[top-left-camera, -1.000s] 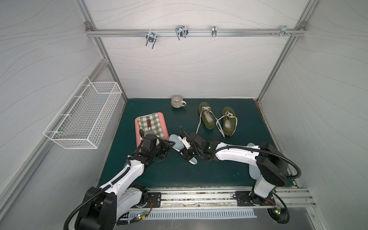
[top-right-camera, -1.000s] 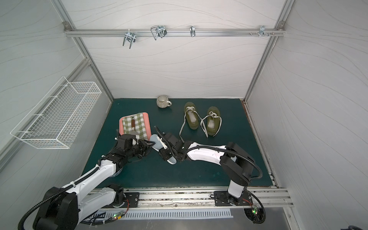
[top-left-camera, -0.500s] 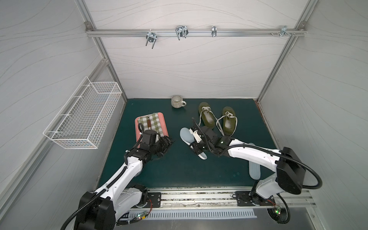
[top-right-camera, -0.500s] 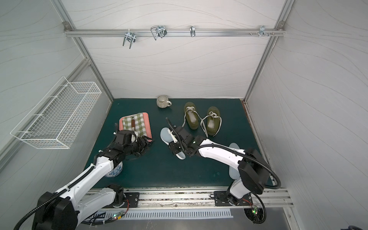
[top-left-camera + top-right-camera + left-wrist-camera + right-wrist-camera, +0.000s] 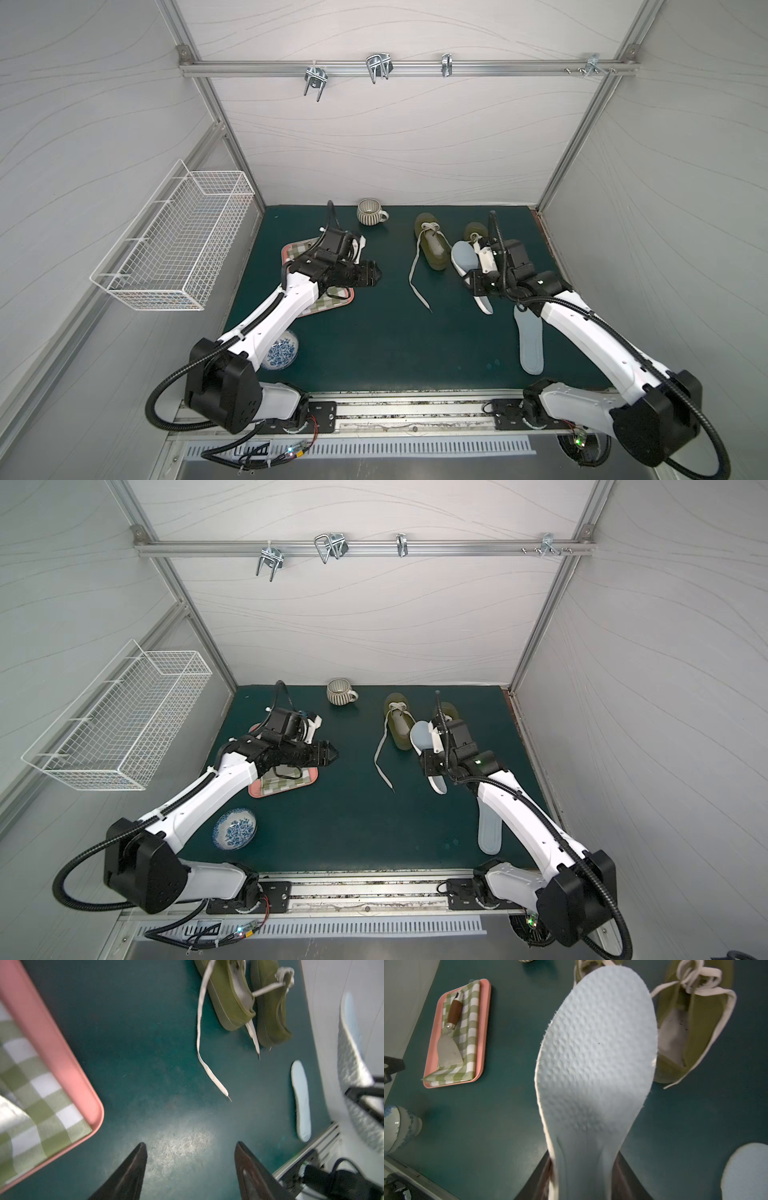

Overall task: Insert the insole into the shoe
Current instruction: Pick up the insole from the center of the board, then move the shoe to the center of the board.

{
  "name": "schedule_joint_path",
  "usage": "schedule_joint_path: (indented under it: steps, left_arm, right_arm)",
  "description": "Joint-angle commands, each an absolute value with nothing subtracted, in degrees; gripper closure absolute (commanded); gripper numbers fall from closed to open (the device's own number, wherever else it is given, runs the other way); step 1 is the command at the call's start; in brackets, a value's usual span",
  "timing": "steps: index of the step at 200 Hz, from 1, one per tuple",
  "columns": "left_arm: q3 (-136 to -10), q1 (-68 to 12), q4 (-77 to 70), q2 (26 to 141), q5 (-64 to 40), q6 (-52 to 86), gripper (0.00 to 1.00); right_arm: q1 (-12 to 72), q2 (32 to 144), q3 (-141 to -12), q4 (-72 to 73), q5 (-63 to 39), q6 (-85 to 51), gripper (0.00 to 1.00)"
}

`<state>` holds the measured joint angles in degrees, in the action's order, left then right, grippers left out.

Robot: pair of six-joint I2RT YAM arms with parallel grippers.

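Right gripper (image 5: pixel 583 1169) clamped across the narrow part of a pale blue insole (image 5: pixel 596 1053), held off the green mat (image 5: pixel 395 332); toe end points at the olive lace-up shoes (image 5: pixel 432 245) near the back edge. Contact with either cannot be told. Left gripper (image 5: pixel 190 1145) has jaws wide and empty, just beside the pink tray (image 5: pixel 62 1047) corner; mid-mat is open between the arms, with only a loose lace (image 5: pixel 415 278) trailing in; second insole (image 5: pixel 530 340) lies flat near the right mat edge, partly under the right arm. Right wrist view alone shows a brown-handled scraper (image 5: pixel 450 1043) on the tray's checked cloth — top views have the left arm over it; blue-patterned bowl (image 5: pixel 235 829) front left.
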<state>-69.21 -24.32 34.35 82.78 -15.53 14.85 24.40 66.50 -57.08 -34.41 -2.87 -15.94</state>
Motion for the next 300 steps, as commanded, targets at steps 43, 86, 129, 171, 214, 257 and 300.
schedule_joint_path:
  steps: [43, 86, 129, 171, 214, 257, 300]
  left_arm:
    - [-102.8, -29.0, 42.2, 114.5, -5.9, 8.5, 0.33]
    - [-119.5, -30.5, 37.3, 128.3, -5.4, 15.8, 0.33]
    - [-130.3, -30.8, 32.9, 137.6, -8.8, 20.9, 0.34]
    - [-139.8, -30.8, 34.0, 145.9, -6.9, 23.7, 0.42]
    - [-142.2, -30.8, 28.6, 150.1, -7.7, 27.6, 0.48]
    - [-142.9, -30.8, 29.1, 150.7, -5.3, 28.7, 0.76]
    - [-134.1, -30.8, 27.7, 144.3, -2.0, 29.1, 1.0]
  right_arm:
    - [15.4, 66.0, -58.4, -39.2, -11.5, -12.6, 0.59]
    - [11.8, 66.4, -58.2, -39.5, -15.0, -12.6, 0.59]
    - [10.6, 66.9, -58.3, -39.6, -17.0, -12.4, 0.59]
    - [9.9, 67.1, -58.6, -39.6, -18.9, -12.6, 0.59]
    - [9.3, 67.3, -58.7, -40.3, -19.9, -12.0, 0.59]
    - [7.9, 67.2, -59.7, -41.3, -20.4, -11.2, 0.6]
    - [7.9, 67.3, -59.0, -40.6, -20.8, -11.5, 0.62]
